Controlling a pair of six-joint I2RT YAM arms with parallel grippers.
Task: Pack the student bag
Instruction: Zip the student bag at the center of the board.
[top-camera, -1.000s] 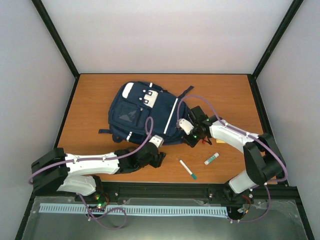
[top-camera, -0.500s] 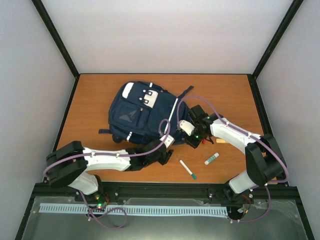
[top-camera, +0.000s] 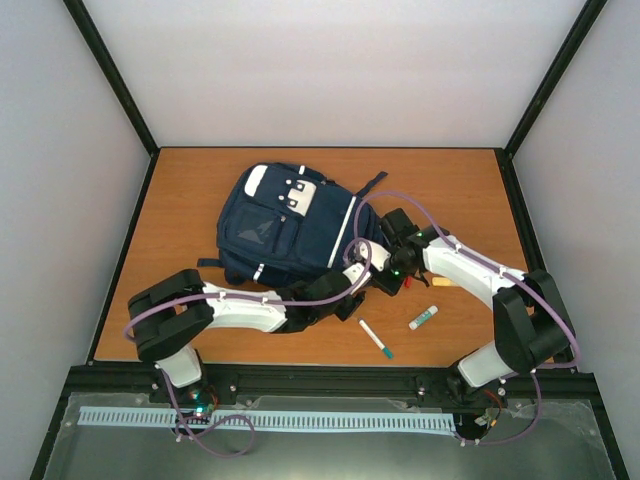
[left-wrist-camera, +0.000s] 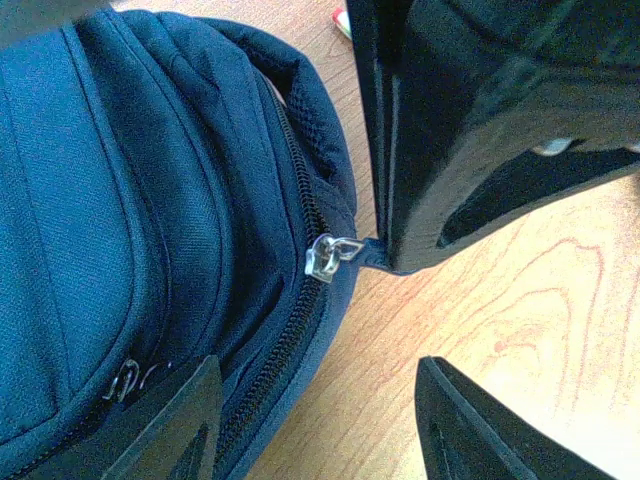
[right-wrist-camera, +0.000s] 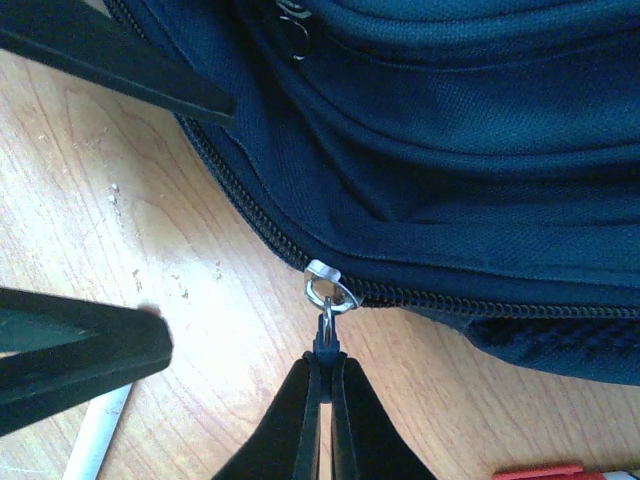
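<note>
Table (top-camera: 455, 190), closed student bag (top-camera: 285, 228); right jaws tight on zipper pull (right-wrist-camera: 327, 296), left jaws apart

Left arm (top-camera: 240, 305) and right arm (top-camera: 470, 265): white shells, black joints, black bases. A lilac cable (top-camera: 395, 194) loops along each. Green light (top-camera: 397, 268) at right wrist; fingers (right-wrist-camera: 297, 420) black, tapered.

Overhead illumination was diffuse and even, and shadows under the arms (top-camera: 250, 305) were faint. In the left wrist view, the counter (left-wrist-camera: 540, 330) right of the fingers (left-wrist-camera: 470, 430) was overexposed, and the fingers themselves were soft-edged. In the right wrist view, the student bag (right-wrist-camera: 450, 150) weave above the fingers (right-wrist-camera: 300, 420) was sharp.
</note>
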